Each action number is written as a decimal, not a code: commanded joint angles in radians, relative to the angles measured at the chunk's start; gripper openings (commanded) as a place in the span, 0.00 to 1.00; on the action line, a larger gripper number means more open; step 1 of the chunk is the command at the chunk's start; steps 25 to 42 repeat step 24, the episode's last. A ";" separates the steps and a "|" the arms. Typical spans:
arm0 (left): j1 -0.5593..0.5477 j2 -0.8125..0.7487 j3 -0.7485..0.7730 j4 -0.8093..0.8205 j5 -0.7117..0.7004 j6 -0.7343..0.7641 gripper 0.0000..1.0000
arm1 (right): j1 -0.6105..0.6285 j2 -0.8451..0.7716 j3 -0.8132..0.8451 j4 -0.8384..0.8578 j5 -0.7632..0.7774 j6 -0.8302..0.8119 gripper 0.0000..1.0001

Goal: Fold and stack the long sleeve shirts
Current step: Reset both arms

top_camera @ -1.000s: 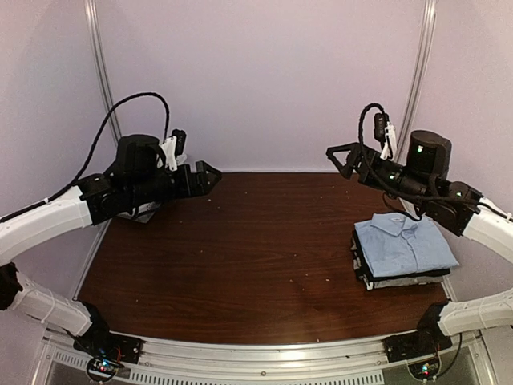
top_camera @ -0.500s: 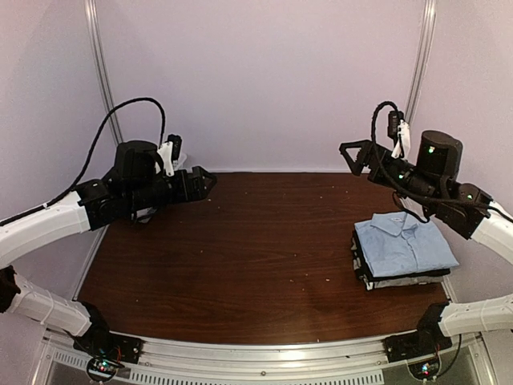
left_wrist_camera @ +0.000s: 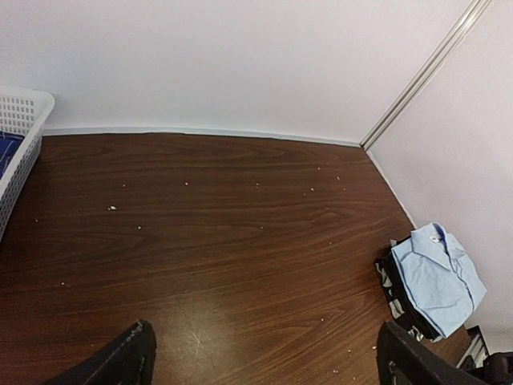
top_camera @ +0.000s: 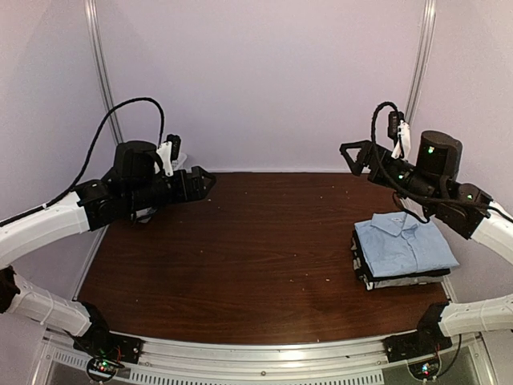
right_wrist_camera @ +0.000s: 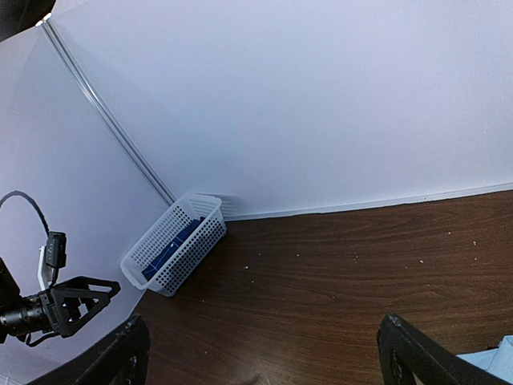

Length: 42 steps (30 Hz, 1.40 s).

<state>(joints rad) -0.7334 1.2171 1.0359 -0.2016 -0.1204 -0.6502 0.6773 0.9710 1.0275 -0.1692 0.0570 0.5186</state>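
Shirt pile: the long sleeve shirts [top_camera: 403, 255] are folded and sit in one neat pile on the right side of the table [top_camera: 240, 257]
Layers: the light blue shirt [top_camera: 405, 243] is on top with its collar toward the back; a black shirt [top_camera: 357, 255] peeks out under it, and a grey and white patterned shirt [top_camera: 397, 282] is at the bottom
Why there: I think the pile is kept at the side so the middle of the table can be used for folding
Right arm: the right gripper [top_camera: 345, 154] hangs in the air past the pile and does not touch it; its fingers are spread wide and hold nothing
Left arm: the left gripper [top_camera: 208, 178] hangs over the far left of the table, well apart from the pile; its fingers [left_wrist_camera: 132, 357] are spread wide and hold nothing
Why lifted: I think both are held up high so they do not bump the pile
Basket: a white mesh basket [right_wrist_camera: 192, 233] stands in the far left corner with some dark blue cloth [right_wrist_camera: 170, 250] in it; I cannot tell if that is a shirt
Top view: shows both arms and the pile at once, but the left arm hides most of the basket
Left wrist view: shows the pile from the side and only part of the basket
Right wrist view: shows the whole basket and what is in it, but only a tiny blue corner of the pile
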 commanded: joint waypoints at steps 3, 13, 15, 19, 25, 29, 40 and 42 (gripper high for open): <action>-0.004 -0.022 -0.015 0.041 -0.013 0.017 0.98 | 0.002 -0.005 -0.007 -0.012 0.019 -0.008 1.00; -0.004 -0.022 -0.015 0.041 -0.015 0.018 0.98 | 0.002 0.016 0.003 -0.015 0.010 -0.011 1.00; -0.004 -0.022 -0.014 0.041 -0.015 0.018 0.98 | 0.004 0.020 0.005 -0.018 0.009 -0.013 1.00; -0.004 -0.019 -0.013 0.041 -0.015 0.019 0.98 | 0.003 0.020 0.003 -0.017 0.008 -0.012 1.00; -0.004 -0.013 -0.010 0.041 -0.012 0.020 0.98 | 0.003 0.010 -0.002 -0.008 0.014 -0.010 1.00; -0.004 -0.013 -0.010 0.041 -0.012 0.020 0.98 | 0.003 0.010 -0.002 -0.008 0.014 -0.010 1.00; -0.004 -0.013 -0.010 0.041 -0.012 0.020 0.98 | 0.003 0.010 -0.002 -0.008 0.014 -0.010 1.00; -0.004 -0.013 -0.010 0.041 -0.012 0.020 0.98 | 0.003 0.010 -0.002 -0.008 0.014 -0.010 1.00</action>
